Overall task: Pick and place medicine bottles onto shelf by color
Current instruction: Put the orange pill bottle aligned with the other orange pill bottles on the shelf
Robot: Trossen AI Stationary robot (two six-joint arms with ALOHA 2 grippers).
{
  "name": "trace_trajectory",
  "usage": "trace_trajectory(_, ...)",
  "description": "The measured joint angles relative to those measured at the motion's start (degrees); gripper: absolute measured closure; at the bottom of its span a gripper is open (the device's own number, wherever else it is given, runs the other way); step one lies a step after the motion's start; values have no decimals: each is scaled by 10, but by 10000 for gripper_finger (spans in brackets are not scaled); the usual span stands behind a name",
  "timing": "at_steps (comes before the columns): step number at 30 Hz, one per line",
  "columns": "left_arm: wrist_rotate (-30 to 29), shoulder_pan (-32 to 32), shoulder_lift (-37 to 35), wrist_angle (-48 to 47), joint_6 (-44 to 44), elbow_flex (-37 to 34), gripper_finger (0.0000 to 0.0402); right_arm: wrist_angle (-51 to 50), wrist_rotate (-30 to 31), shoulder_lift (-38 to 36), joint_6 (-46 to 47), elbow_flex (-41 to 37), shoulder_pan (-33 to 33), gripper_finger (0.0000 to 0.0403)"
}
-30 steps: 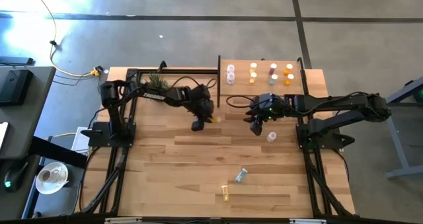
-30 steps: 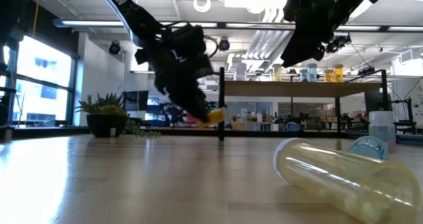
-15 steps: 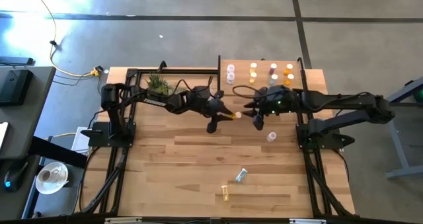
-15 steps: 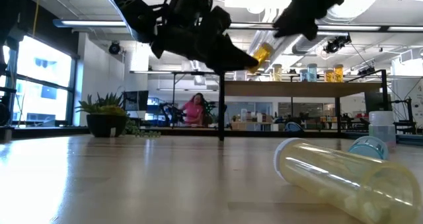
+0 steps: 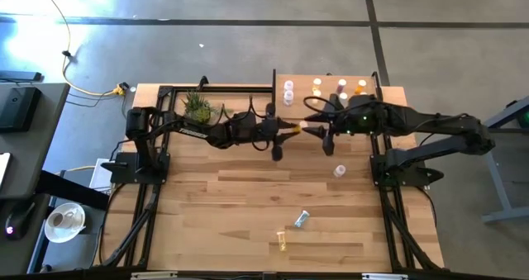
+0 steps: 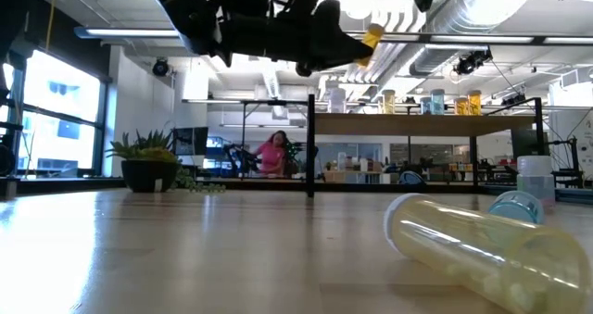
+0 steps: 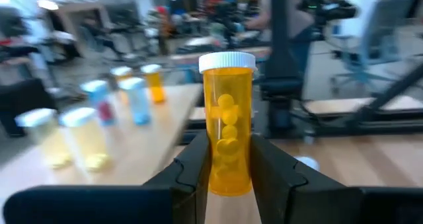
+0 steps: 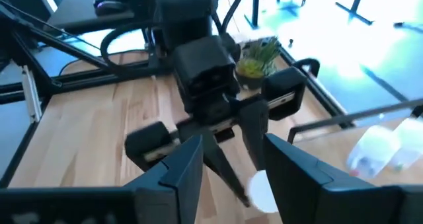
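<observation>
My left gripper is shut on an orange medicine bottle with a white cap, high above the table by the shelf's near left corner; it also shows in the low view. My right gripper is open and faces it, its fingers on either side of the bottle's cap. The light-wood shelf at the far right carries several upright bottles. My left gripper pinches the orange bottle's lower half between its two fingers. The fingers reach roughly level from the table's left. The bottle sticks out past the fingertips, cap end toward the right gripper, clear of table and shelf. Whether my right gripper touches the cap cannot be told.
A potted plant stands at the far left. A clear bottle stands on the table near the right arm's base. A pale blue bottle and a yellow one lie near the front edge. A person shows beyond the table.
My left gripper has risen and gone toward the table's right and far edge with the orange bottle, tipping up so the bottle's cap points right. My right gripper has risen, up to the bottle's cap.
</observation>
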Motion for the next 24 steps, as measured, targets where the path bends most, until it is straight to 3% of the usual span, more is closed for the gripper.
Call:
trace_trajectory(10,-59,-7,0,5,40,0,323,2,45,1,35,17,-35,198)
trace_trajectory(24,-58,-7,0,5,36,0,323,-7,43,64,49,8,-40,197)
